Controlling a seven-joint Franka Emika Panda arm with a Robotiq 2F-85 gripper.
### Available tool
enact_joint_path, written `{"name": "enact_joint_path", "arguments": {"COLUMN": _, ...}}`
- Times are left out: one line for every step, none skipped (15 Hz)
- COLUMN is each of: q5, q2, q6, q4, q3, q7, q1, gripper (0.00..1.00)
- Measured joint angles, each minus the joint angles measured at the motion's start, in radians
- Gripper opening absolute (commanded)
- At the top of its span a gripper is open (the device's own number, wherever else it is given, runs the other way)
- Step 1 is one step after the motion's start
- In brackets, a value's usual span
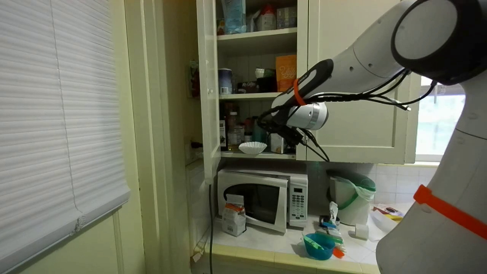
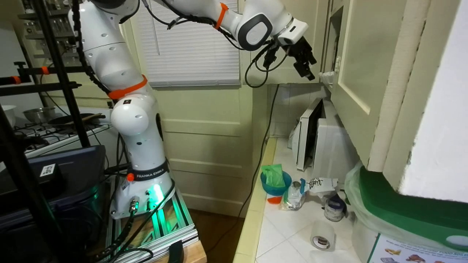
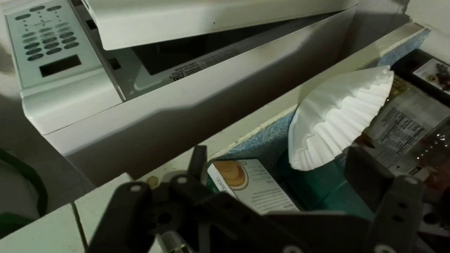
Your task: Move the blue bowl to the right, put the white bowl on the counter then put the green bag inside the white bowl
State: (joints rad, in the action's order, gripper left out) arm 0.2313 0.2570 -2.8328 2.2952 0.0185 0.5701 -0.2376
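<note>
Blue bowl [image 2: 276, 190] on bench [image 2: 278, 231], bag [image 2: 273, 176] in it; claw [image 3: 277, 160] well above, gaping wide, nothing held; white bowl [image 3: 339, 117] ahead and right of mid-gap in wrist view, tilted at front of low shelf [image 1: 274, 156], long axis slanting up-right; likely needs a shift right before gripping

Window [image 1: 437, 118] burns near white for you, washed out, while cupboard shelves [image 1: 247, 96] sit dim. Green glow spills over robot base [image 2: 144, 193]. Your wrist view runs murky: broad shadow crosses microwave [image 3: 190, 96], gripper [image 3: 282, 168] in near-silhouette, glints spark off plastic packaging [image 3: 437, 144], small print on box [image 3: 251, 186] too soft for you to read.
</note>
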Motion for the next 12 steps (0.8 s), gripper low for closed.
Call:
{"name": "enact_joint_path", "arguments": {"q5": 0.000, "q2": -0.022, "q6": 0.008, "q4": -0.022, "q3": -0.001, "q7": 0.000, "q1": 0.001, "gripper": 1.00}}
{"name": "enact_joint_path", "arguments": {"q5": -0.001, "q2": -0.042, "q6": 0.010, "q4": -0.043, "q3": -0.002, "q7": 0.000, "q1": 0.002, "gripper": 1.00}}
{"name": "enact_joint_path", "arguments": {"q5": -0.002, "q2": -0.061, "q6": 0.011, "q4": -0.063, "q3": -0.004, "q7": 0.000, "q1": 0.003, "gripper": 1.00}}
{"name": "enact_joint_path", "arguments": {"q5": -0.004, "q2": -0.079, "q6": 0.011, "q4": -0.079, "q3": -0.007, "q7": 0.000, "q1": 0.003, "gripper": 1.00}}
{"name": "enact_joint_path", "arguments": {"q5": -0.007, "q2": -0.094, "q6": 0.011, "q4": -0.095, "q3": -0.010, "q7": -0.001, "q1": 0.003, "gripper": 1.00}}
{"name": "enact_joint_path", "arguments": {"q5": -0.010, "q2": -0.108, "q6": 0.011, "q4": -0.108, "q3": -0.012, "q7": -0.001, "q1": 0.003, "gripper": 1.00}}
{"name": "enact_joint_path", "arguments": {"q5": -0.014, "q2": -0.121, "q6": 0.013, "q4": -0.121, "q3": -0.014, "q7": -0.001, "q1": 0.003, "gripper": 1.00}}
{"name": "enact_joint_path", "arguments": {"q5": -0.017, "q2": -0.132, "q6": 0.015, "q4": -0.133, "q3": -0.016, "q7": -0.001, "q1": 0.003, "gripper": 1.00}}
{"name": "enact_joint_path", "arguments": {"q5": -0.018, "q2": -0.143, "q6": 0.023, "q4": -0.145, "q3": -0.017, "q7": -0.002, "q1": 0.003, "gripper": 1.00}}
{"name": "enact_joint_path", "arguments": {"q5": -0.020, "q2": -0.153, "q6": 0.034, "q4": -0.157, "q3": -0.018, "q7": -0.002, "q1": 0.003, "gripper": 1.00}}
{"name": "enact_joint_path", "arguments": {"q5": -0.022, "q2": -0.164, "q6": 0.045, "q4": -0.171, "q3": -0.019, "q7": -0.002, "q1": 0.004, "gripper": 1.00}}
{"name": "enact_joint_path", "arguments": {"q5": -0.024, "q2": -0.175, "q6": 0.050, "q4": -0.184, "q3": -0.019, "q7": -0.003, "q1": 0.004, "gripper": 0.94}}
